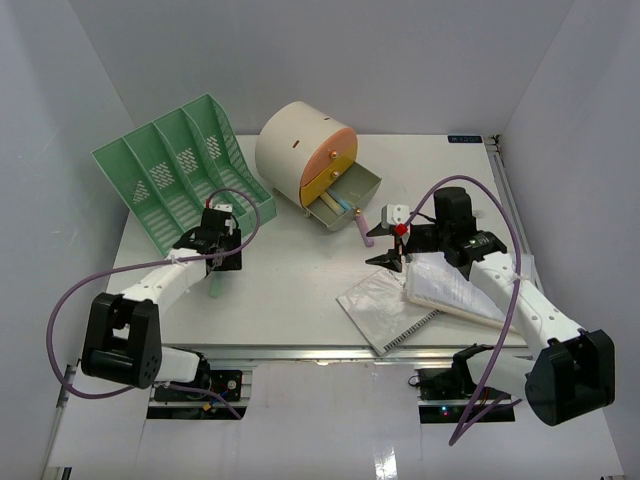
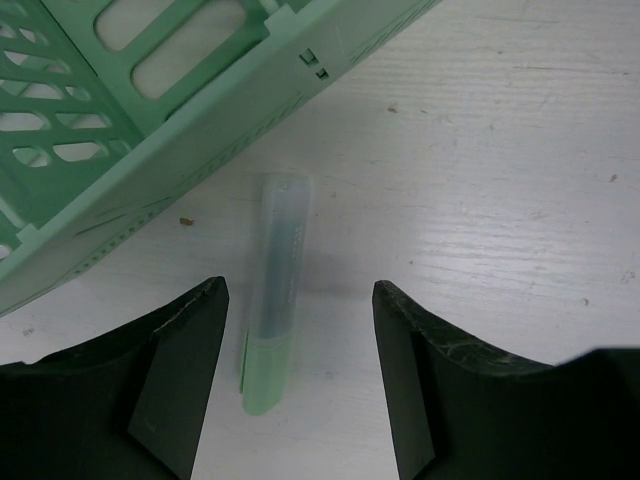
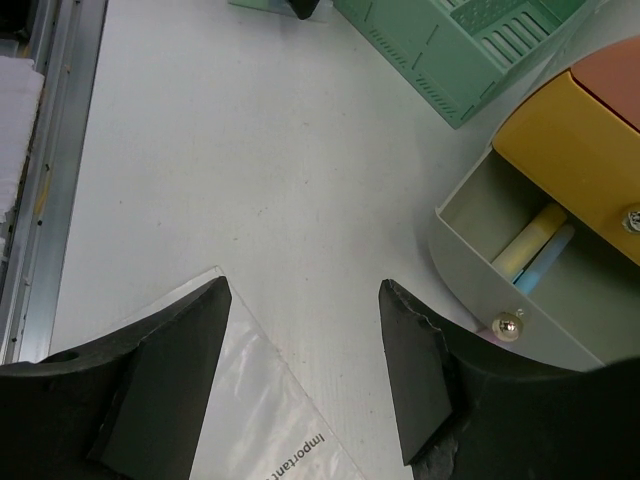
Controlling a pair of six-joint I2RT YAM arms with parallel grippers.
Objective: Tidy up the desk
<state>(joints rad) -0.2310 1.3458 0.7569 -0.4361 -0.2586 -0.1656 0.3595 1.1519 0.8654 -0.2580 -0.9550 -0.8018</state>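
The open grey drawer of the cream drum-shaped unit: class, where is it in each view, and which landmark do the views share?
Top external: open grey drawer, centre.
Left wrist: not in it.
Right wrist: drawer at right edge, yellow and blue sticks inside.
Shared landmark: green slotted plastic file rack.

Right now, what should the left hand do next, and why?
Probably lower the left gripper and close on the green highlighter. Its open jaws sit either side of it, and it lies loose on the desk beside the green rack.
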